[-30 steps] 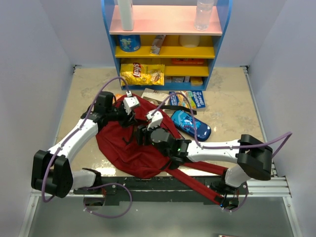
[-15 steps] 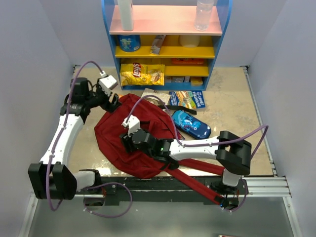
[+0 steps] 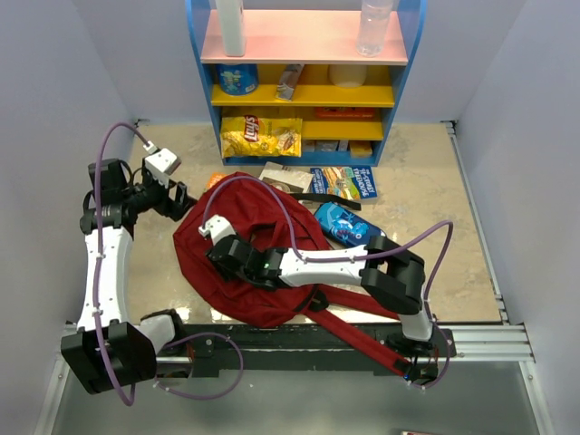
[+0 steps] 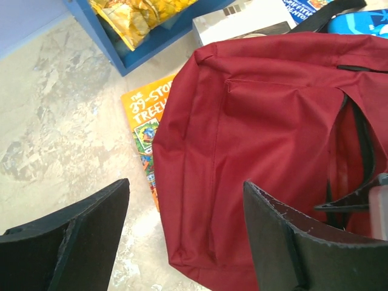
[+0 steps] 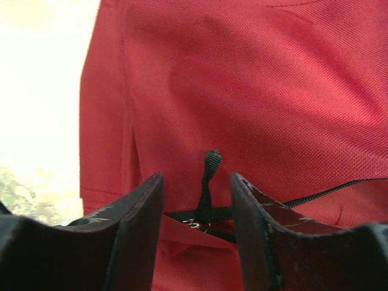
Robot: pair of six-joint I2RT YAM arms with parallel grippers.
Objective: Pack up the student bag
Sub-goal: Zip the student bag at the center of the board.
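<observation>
The student bag (image 3: pixel 258 281), a dark-red backpack, lies flat in the middle of the table, and its straps (image 3: pixel 362 331) run to the near edge. My left gripper (image 3: pixel 178 198) hangs open beside the bag's far left corner, holding nothing. In the left wrist view its fingers (image 4: pixel 185 185) frame that corner of the bag (image 4: pixel 273 121) and the bare table. My right gripper (image 3: pixel 219 257) rests low on the bag's left part. In the right wrist view its jaws (image 5: pixel 197 188) stand apart on either side of a black zipper pull (image 5: pixel 209 179), and neither pad touches it.
An orange book (image 4: pixel 140 130) pokes out from under the bag's far left edge. Behind the bag lie a white book (image 3: pixel 283 174), a blue book (image 3: pixel 344 181) and a blue pencil case (image 3: pixel 349 227). A blue shelf unit (image 3: pixel 308 82) with a chips bag (image 3: pixel 263 136) stands at the back.
My left gripper has opened, let go of the bag's top and drawn back to the left. My right gripper has slid left across the bag and narrowed around the zipper pull.
</observation>
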